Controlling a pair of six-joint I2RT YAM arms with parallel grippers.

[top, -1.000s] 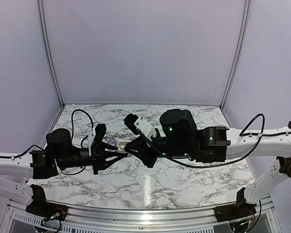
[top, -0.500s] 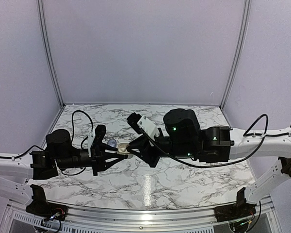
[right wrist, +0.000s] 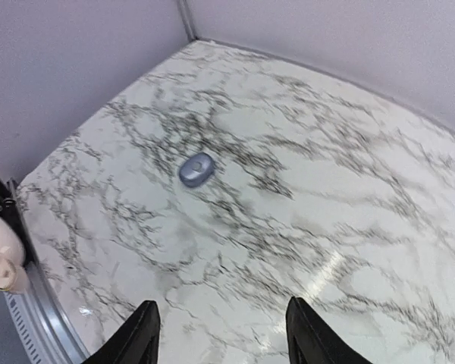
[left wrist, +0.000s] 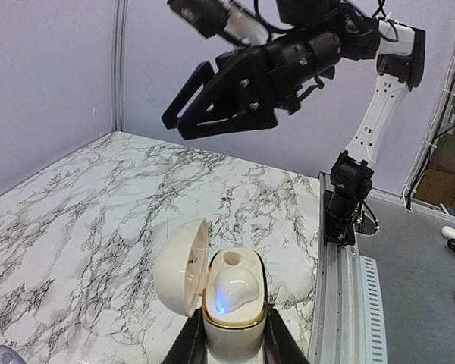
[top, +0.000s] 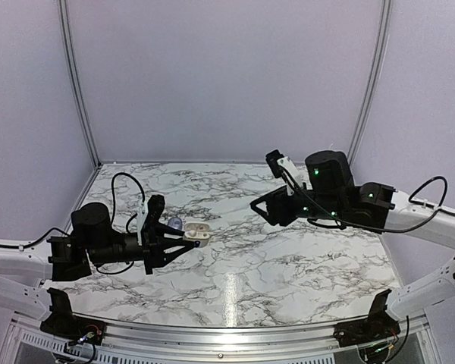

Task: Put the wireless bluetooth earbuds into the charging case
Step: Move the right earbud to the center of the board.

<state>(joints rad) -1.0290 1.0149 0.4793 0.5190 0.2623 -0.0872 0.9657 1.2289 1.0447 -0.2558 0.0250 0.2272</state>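
Left gripper (left wrist: pixel 233 345) clamps the white charging case (left wrist: pixel 180 267), lid swung to 12 o'clock, 1 glossy white earbud (left wrist: pixel 233 290) seated inside, glowing blue. 1 greyish oval object lies on the marble table (top: pixel 288 265) at the case's 10 o'clock. Right gripper (right wrist: pixel 224 334), jaws apart, hangs at 3 o'clock.

A desk (top: pixel 235 280) topped in white marble with grey veining fills the enclosure, and a bright streak of light reflects near its front. Plain pale lavender walls (top: pixel 227 76) close three sides, joined by slim metal corner posts (top: pixel 79 83). A metal rail (top: pixel 212 334) edges the near side.
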